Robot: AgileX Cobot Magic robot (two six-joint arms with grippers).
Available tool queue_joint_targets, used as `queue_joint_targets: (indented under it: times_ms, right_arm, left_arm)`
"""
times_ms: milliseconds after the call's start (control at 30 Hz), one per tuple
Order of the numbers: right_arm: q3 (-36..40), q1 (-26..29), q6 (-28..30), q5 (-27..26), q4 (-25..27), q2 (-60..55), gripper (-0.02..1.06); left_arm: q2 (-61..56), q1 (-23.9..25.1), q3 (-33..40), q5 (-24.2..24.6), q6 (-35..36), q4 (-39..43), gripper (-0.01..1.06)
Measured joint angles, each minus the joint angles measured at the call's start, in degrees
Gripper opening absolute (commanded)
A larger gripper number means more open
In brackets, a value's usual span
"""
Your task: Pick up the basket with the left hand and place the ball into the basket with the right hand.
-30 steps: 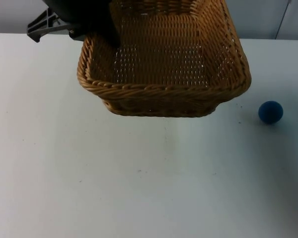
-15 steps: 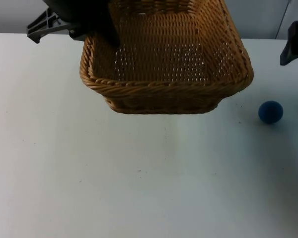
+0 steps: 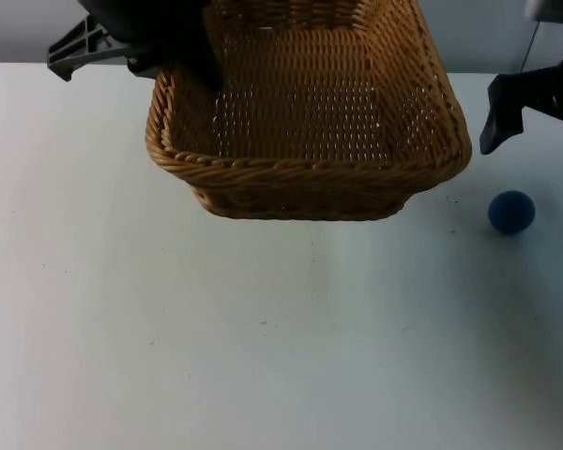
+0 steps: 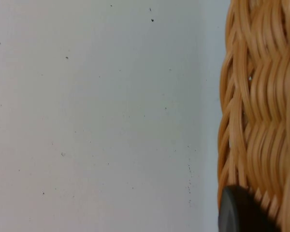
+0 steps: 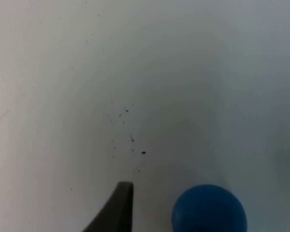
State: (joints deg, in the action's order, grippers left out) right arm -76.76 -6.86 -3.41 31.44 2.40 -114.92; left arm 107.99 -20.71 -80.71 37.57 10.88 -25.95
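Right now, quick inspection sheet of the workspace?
Surface: white table, a few dark specks.
Basket: wicker basket held up off the table, nothing inside.
Ball: blue ball resting on the table, to the right of the basket, apart from it.
Clutter: nothing seen.
Left pincer: clamped on the basket's rim at its far left corner.
Right pincer: above the ball, not touching it; fingers' state unclear.
Cables: left out, robot's own.
Surroundings: grey partition wall behind the table.
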Motion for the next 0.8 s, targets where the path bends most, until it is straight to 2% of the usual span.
queue_joint_targets:
  times_ms: [167, 433, 633, 800]
  right_arm:
    - [-2.23, -0.09, 1.15, 2.79, 0.39, -2.62, 1.00]
    - [-2.38, -0.09, 2.02, 4.26, 0.97, -5.31, 1.00]
    - [-2.38, -0.09, 6.68, 4.02, 4.41, -5.34, 1.00]
    - [-2.38, -0.34, 9.14, 4.89, 4.62, -6.86, 1.00]
  left_arm:
    - [0.00, 0.00, 0.00, 0.00, 0.00, 0.00, 0.00]
    - [0.00, 0.00, 0.00, 0.00, 0.00, 0.12, 0.00]
    - [0.00, 0.00, 0.00, 0.00, 0.00, 0.22, 0.00]
    - [0.00, 0.00, 0.00, 0.00, 0.00, 0.22, 0.00]
